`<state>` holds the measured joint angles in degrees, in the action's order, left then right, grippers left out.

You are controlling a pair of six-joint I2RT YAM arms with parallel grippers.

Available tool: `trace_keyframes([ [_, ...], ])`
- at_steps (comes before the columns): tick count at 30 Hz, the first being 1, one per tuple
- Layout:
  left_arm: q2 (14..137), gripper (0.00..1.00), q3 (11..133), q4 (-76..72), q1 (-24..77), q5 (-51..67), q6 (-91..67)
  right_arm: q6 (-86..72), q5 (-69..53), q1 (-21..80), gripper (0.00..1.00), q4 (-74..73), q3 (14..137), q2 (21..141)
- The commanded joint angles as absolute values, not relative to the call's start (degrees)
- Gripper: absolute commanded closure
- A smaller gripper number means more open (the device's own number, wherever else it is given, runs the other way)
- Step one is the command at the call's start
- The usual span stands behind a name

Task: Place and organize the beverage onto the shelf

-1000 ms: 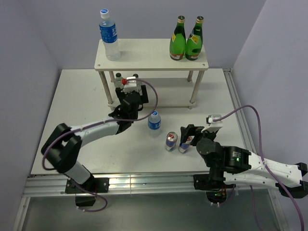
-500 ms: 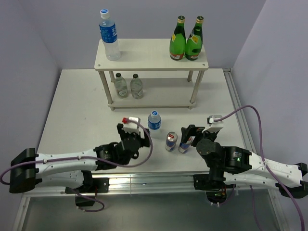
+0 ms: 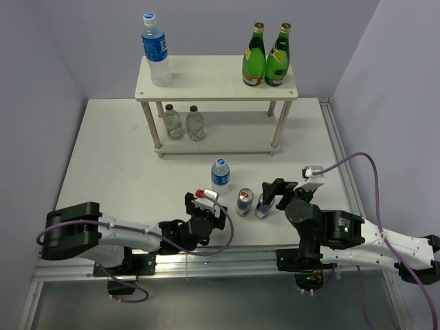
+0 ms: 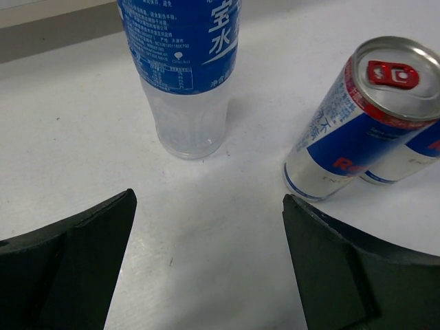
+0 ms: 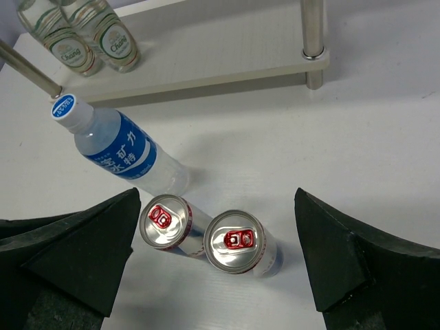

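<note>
Left gripper [image 4: 206, 206] gapes wide, empty, low at the near edge, facing one small water bottle [image 4: 182, 75]. Right gripper [image 5: 216, 234] is wide too, holding nothing, above two cans [image 3: 245, 201]. The shelf [image 3: 206, 79] at the far edge holds two green bottles [image 3: 254, 62], one big water bottle [image 3: 156, 51] and two clear bottles [image 3: 172, 122].

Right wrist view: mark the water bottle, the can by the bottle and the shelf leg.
water bottle [image 5: 122, 155], right wrist view, on its blue label.
can by the bottle [image 5: 165, 218], right wrist view, on its lid by the red tab.
shelf leg [image 5: 313, 27], right wrist view, on the round post above the lower board.
</note>
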<state>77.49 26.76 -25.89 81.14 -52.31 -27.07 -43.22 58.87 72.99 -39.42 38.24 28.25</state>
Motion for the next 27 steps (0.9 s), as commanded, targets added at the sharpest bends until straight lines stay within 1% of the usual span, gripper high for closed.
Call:
trace_keyframes([
  [1,80.59,0.06,30.14,-36.82,78.94,-54.67,-23.21,-44.82,60.38,73.48,0.0,-40.34,38.58,27.6],
  [8,86.39,0.07,29.88,-46.04,71.82,-48.96,-21.62,-44.47,60.21,73.48,0.0,-39.9,37.97,26.89],
  [12,89.29,0.07,30.5,-51.5,68.56,-45.27,-18.21,-44.3,60.12,73.48,0.0,-39.64,37.79,27.16],
  [18,93.51,0.07,34.1,-53.61,64.43,-38.51,-17.4,-44.47,60.38,73.56,0.0,-39.37,37.53,27.6],
  [23,96.85,0.07,37.26,-54.58,62.05,-35.95,-16.53,-44.03,60.38,73.48,0.0,-38.94,37.35,27.42],
  [26,99.39,0.09,39.45,-54.93,60.65,-34.98,-16.44,-43.86,60.21,73.48,0.0,-38.5,37.18,27.33],
  [27,100.1,0.15,39.9,-54.93,60.21,-34.98,-16.52,-43.68,60.12,73.56,0.0,-38.41,37.18,27.33],
])
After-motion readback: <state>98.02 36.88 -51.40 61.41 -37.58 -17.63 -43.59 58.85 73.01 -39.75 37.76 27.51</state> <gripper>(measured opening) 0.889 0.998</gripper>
